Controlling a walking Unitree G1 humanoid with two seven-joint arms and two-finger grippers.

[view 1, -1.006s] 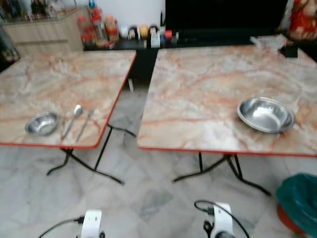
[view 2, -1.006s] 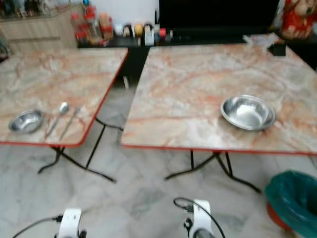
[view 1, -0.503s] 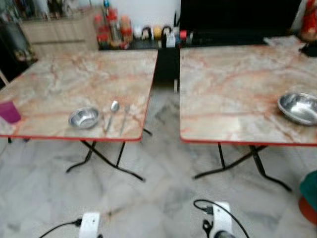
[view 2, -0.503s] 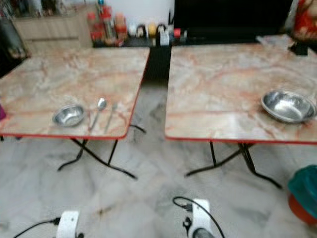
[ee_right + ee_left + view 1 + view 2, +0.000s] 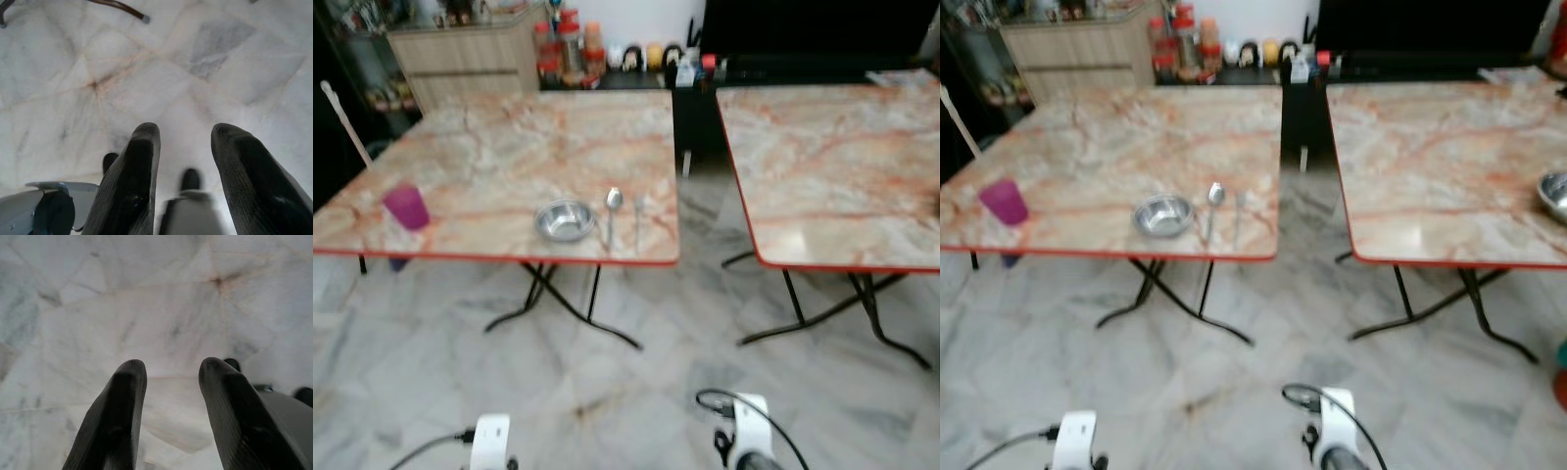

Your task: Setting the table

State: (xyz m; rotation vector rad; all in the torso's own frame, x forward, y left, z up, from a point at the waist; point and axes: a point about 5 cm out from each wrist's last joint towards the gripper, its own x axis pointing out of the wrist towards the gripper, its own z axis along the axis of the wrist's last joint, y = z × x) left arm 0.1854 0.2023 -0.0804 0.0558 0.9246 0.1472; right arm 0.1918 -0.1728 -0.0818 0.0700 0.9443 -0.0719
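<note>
On the left marble-topped table a small steel bowl sits near the front edge, with a spoon and a second slim utensil lying to its right. A purple cup stands at the table's front left. On the right table the rim of a larger steel bowl shows at the far right. Both arms hang low over the floor. My left gripper is open with nothing between its fingers. My right gripper is open too, holding nothing.
A gap of marble floor runs between the two tables, whose black crossed legs reach outward. Behind them stand a wooden cabinet, bottles and jars and a dark screen.
The camera has swung left: the left table with the small bowl and cutlery now sits mid-view, the purple cup has come in, and the large bowl has slid to the right edge.
</note>
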